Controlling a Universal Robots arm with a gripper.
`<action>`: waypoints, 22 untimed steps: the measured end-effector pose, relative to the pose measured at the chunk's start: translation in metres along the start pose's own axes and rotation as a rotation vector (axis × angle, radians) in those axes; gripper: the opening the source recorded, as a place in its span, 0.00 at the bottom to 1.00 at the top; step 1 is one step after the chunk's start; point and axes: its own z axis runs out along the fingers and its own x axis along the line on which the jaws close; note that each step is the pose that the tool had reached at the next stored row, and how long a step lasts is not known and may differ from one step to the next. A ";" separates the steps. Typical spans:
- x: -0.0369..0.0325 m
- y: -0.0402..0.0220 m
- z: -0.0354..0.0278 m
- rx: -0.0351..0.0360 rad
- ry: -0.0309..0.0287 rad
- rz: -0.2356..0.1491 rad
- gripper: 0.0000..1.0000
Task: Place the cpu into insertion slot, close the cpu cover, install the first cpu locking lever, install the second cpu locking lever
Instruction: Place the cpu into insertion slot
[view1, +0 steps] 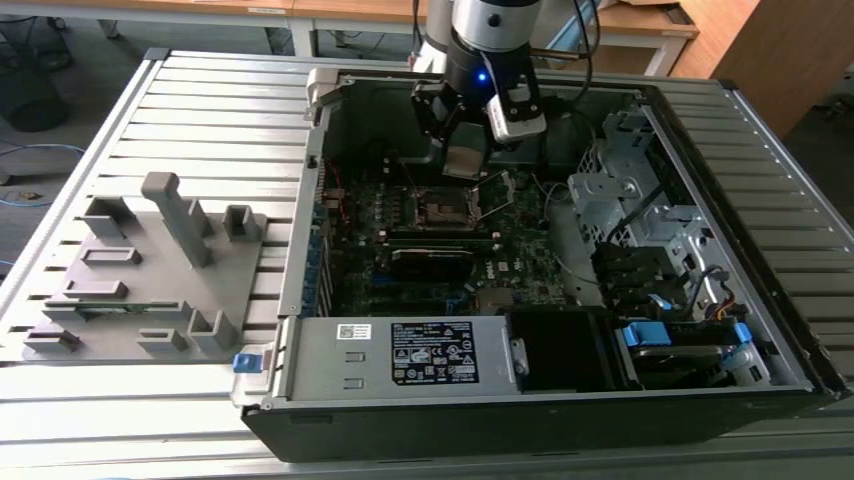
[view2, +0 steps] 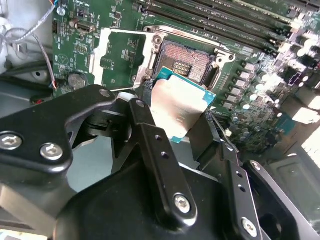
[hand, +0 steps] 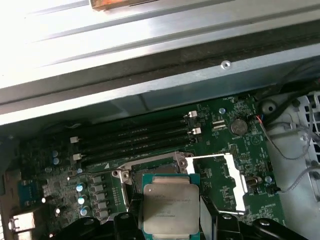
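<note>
The arm (view1: 487, 25) comes down from above into the open computer case (view1: 310, 180). Its gripper (view1: 467, 150) points down at the board. The two black fingers (view2: 150, 135) are pulled in narrow and pinch the cpu (view2: 182, 107) by two of its side edges. The cpu is tipped a little. It hangs in the air just above the insertion slot (view2: 187, 60) and does not touch it.

At the exterior view's left, a grey tray with pegs (view1: 147, 270) lies on the table, well apart from the case. Next comes the case wall, then the green board (view1: 534, 250).

The slot sits near the middle of the board, with its silver rim showing all around. The long black memory slots (hand: 135, 137) run close along one side of it.

The cpu cover (view2: 117, 57) is swung open on its hinge, just beside the slot on the exterior view's right, so the slot is uncovered.

Farther right, a metal cage (view1: 627, 200) and some cables stand near the gripper.

A silver box with a white label (view1: 400, 350) sits at the near edge of the case, well apart from the slot.
</note>
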 end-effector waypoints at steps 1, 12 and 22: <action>0.0000 0.0000 0.0000 0.0000 -0.0006 0.007 0.54; 0.0000 0.0000 0.0003 -0.0006 -0.0072 0.082 0.54; 0.0000 0.0000 0.0004 -0.0009 -0.0093 0.107 0.54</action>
